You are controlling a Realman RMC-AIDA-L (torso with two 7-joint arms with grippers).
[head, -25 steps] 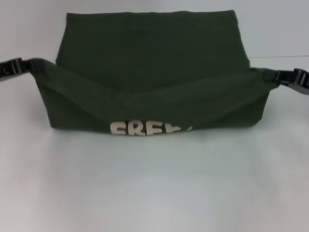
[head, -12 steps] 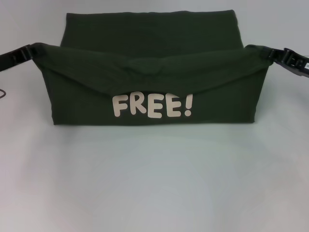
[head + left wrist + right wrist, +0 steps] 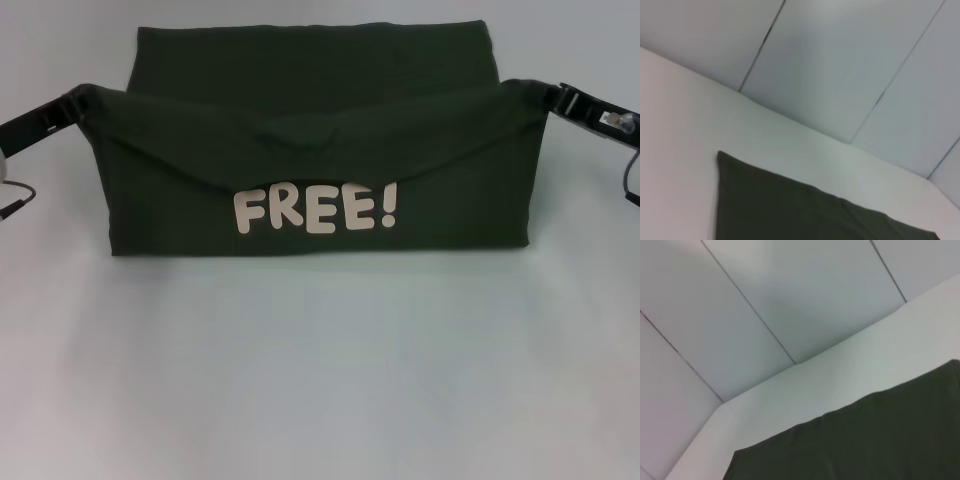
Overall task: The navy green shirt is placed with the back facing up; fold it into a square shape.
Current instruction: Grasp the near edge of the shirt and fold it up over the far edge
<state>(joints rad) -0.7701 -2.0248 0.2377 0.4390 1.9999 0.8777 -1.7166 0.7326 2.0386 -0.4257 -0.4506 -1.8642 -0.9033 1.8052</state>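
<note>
The left gripper [image 3: 82, 97] is pinched onto the left top corner of the raised layer of the navy green shirt [image 3: 320, 150], its dark fingers closed on the cloth with no gap to be seen. Across from it the right gripper [image 3: 548, 93] is clamped the same way onto the right top corner. Both hold their corners up off the surface at about the same height, each arm reaching in from its own side.

Between the two grips the lifted edge sags in a shallow V, lowest near the middle where a small fold bunches up. Below that sagging edge the raised panel faces the robot and shows cream block letters, "FREE!" [image 3: 315, 210], right way up and fully readable. The bottom of this panel runs as a straight crease lying on the white table [image 3: 320, 380], its lower corners fairly square.

Behind the held layer, a flat plain stretch of the same dark olive cloth lies on the table, farther from the robot, its far edge straight. Each wrist view catches only a dark corner of the fabric on the white surface, with pale panelled wall [image 3: 840, 60] beyond
</note>
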